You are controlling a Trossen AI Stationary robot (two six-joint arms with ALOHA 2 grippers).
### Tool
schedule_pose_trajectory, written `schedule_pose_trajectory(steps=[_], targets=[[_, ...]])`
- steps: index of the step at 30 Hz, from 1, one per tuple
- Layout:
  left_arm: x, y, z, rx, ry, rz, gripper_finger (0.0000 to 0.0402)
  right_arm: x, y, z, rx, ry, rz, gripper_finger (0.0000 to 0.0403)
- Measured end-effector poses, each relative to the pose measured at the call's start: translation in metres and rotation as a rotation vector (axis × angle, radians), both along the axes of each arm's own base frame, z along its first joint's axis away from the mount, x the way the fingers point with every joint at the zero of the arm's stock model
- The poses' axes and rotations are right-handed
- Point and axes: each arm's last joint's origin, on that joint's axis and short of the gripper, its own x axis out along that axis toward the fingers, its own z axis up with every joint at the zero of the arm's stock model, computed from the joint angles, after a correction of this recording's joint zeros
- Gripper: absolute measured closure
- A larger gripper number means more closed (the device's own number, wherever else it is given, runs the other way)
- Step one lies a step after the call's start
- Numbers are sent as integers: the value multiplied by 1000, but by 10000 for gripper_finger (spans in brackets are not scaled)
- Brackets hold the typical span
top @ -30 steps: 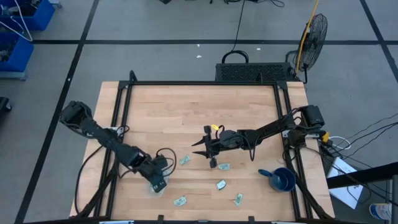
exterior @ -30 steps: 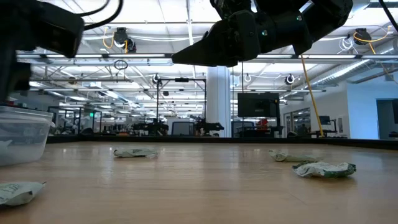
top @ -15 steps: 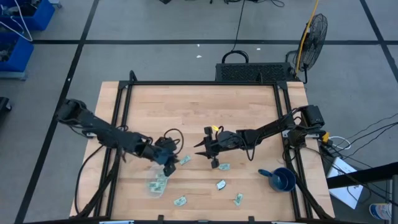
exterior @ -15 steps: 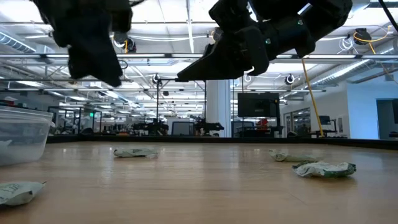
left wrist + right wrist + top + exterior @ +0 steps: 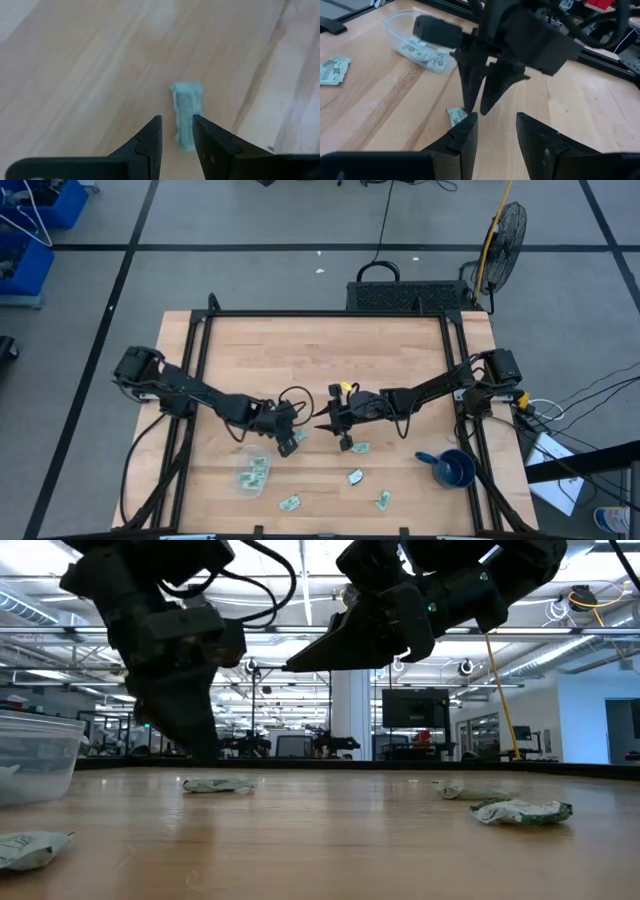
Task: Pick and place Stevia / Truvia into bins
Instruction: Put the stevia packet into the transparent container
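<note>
While open, left gripper [image 5: 177, 141] hovers over a sachet [image 5: 187, 107] — untouched.

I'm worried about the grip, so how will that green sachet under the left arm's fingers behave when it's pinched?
The sachet looks thin, crinkled paper, so it will probably bend rather than stay stiff. It lies flat on the table, so the fingers may slide it before catching it.

Left pincer [image 5: 291, 442] points down at mid-table, fingers parted; right pincer [image 5: 326, 417] hovers just beside, parted.

Grey floor [image 5: 250, 220], black fan [image 5: 505, 230], ceiling lights [image 5: 300, 600].
</note>
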Motion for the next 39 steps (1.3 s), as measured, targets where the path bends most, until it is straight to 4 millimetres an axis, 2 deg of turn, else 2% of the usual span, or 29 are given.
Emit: schedule_pose_trajectory(steps=[5,10,12,17,22,25,30,35,39], targets=[[5,-2,-16,12,31,-15,289,0,0,0,14,7,-8,273],[6,-3,-23,27,47,-16,293,0,-1,-1,15,15,-9,273],[6,-3,-23,36,49,-28,310,0,-1,-1,14,15,-9,273],[6,-5,-22,56,41,-80,391,-1,-1,-2,11,21,-9,273],[5,-5,-20,35,43,-111,397,-1,-1,-2,11,21,-9,273],[-1,-6,-11,-12,51,-140,397,-1,-1,-2,10,24,-10,273],[-15,-13,26,-47,-32,-211,399,-1,-2,-3,8,37,-10,273],[-46,-30,63,-50,-89,-332,399,-1,-3,-4,7,42,-16,273],[-77,-46,76,-43,-43,-436,399,-2,-4,-5,5,57,-18,273]])
